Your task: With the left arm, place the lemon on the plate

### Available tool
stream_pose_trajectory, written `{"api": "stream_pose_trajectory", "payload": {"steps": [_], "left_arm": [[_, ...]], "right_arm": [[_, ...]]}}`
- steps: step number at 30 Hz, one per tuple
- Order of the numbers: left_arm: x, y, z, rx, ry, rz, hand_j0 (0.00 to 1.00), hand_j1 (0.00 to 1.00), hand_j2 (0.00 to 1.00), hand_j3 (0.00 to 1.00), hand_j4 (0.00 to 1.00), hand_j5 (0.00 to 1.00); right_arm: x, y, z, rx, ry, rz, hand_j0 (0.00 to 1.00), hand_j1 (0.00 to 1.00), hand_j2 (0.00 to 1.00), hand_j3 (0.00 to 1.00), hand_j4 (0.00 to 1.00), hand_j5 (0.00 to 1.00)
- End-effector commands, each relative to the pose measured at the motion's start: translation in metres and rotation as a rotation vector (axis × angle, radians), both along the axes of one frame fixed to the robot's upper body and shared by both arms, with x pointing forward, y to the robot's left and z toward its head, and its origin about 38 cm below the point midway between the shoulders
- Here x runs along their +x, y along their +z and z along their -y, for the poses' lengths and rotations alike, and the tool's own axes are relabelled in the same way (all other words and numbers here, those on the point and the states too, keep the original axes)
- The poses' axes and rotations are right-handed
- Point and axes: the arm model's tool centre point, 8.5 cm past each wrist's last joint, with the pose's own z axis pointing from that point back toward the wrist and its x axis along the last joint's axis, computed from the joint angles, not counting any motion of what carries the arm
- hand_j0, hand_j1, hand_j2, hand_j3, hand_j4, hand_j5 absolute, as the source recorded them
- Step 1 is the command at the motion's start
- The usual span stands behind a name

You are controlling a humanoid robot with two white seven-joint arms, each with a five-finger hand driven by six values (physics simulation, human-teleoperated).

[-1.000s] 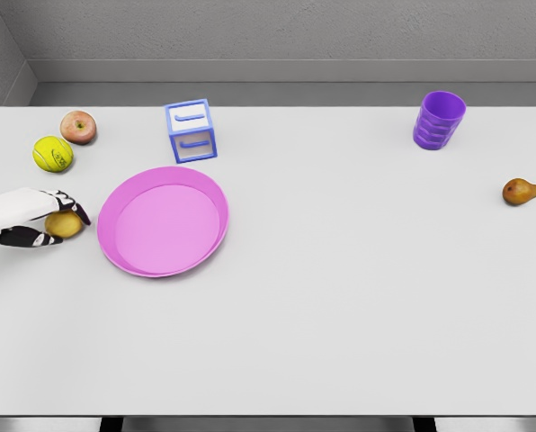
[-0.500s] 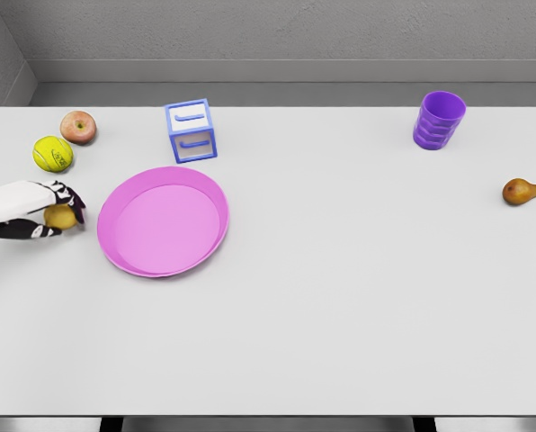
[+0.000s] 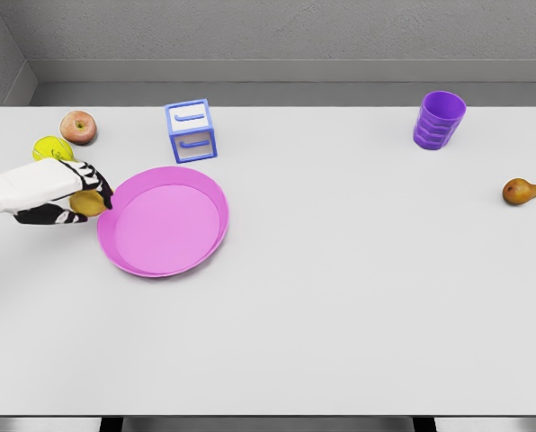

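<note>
**Lemon in the left robot hand at the plate's rim**

The left robot hand [image 3: 70, 193] comes in from the left edge of the head view, its white forearm lying low across the counter [image 3: 340, 306]. Its dark-tipped fingers [image 3: 95, 176] are curled over the lemon [image 3: 88, 204], with the thumb below it, so the robot hand is clamped on the fruit. Only the lemon's right part shows, yellow between the fingers. It sits just beside the left rim of the plate [image 3: 165, 220], touching or nearly touching that rim in the picture; whether it is lifted off the counter cannot be told.

The plate is pink and round, with a raised rim, and it lies in the left half of the counter. Nothing rests in it.

Behind the robot hand, a yellow ball [image 3: 49, 146] is partly hidden by the wrist. An apple [image 3: 78, 127] lies just beyond the ball, near the far left corner. A blue and white cube [image 3: 192, 130] stands upright behind the plate, close to its far rim but apart from it.

On the right side, a purple cup [image 3: 440, 120] stands upright near the far edge. A pear [image 3: 522, 191] lies on its side near the right edge, stem pointing right, well apart from everything else.

The right arm does not appear.
</note>
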Motion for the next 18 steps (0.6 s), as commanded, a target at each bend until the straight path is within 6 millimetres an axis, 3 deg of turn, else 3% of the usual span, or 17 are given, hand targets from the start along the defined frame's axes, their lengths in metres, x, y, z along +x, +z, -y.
{"api": "stream_pose_trajectory", "payload": {"steps": [1,6,8,9,10,11,13,15,18], "left_arm": [[-0.003,0.009,0.02,-0.025,-0.052,0.033,0.51,0.51,0.51,0.51,0.51,0.51],[-0.014,0.011,0.06,-0.054,-0.163,0.052,0.53,0.53,0.53,0.53,0.53,0.53],[-0.013,0.006,0.072,-0.104,-0.175,0.052,1.0,1.0,1.0,1.0,1.0,1.0],[-0.01,0.01,0.067,-0.119,-0.16,0.057,1.0,1.0,1.0,1.0,1.0,1.0],[-0.004,0.012,0.05,-0.142,-0.112,0.052,1.0,1.0,1.0,1.0,1.0,1.0],[0.004,0.011,0.014,-0.162,-0.001,0.046,1.0,1.0,1.0,1.0,1.0,1.0],[0.011,-0.004,-0.027,-0.181,0.127,-0.001,1.0,1.0,1.0,1.0,1.0,1.0],[0.012,-0.028,-0.056,-0.193,0.222,-0.069,1.0,1.0,1.0,1.0,1.0,1.0],[0.01,-0.028,-0.072,-0.176,0.258,-0.081,1.0,1.0,1.0,1.0,1.0,1.0]], "right_arm": [[0.0,0.0,0.0,0.0,-0.001,0.0,1.0,1.0,1.0,1.0,1.0,1.0],[0.0,0.0,0.0,0.0,0.0,0.0,1.0,1.0,1.0,1.0,1.0,1.0],[0.0,0.0,0.0,0.0,0.0,0.0,1.0,1.0,1.0,1.0,1.0,1.0],[0.0,0.0,0.0,0.0,0.0,0.0,1.0,1.0,1.0,1.0,1.0,1.0],[0.0,0.0,0.0,0.0,-0.001,0.0,1.0,1.0,1.0,1.0,1.0,1.0],[0.0,0.0,0.0,0.0,0.0,0.0,1.0,1.0,1.0,1.0,1.0,1.0],[0.0,0.0,0.0,0.0,-0.001,0.0,1.0,1.0,1.0,1.0,1.0,1.0],[0.0,0.0,0.0,0.0,-0.001,0.0,1.0,1.0,1.0,1.0,1.0,1.0],[0.0,0.0,0.0,0.0,0.0,0.0,1.0,1.0,1.0,1.0,1.0,1.0]]}}
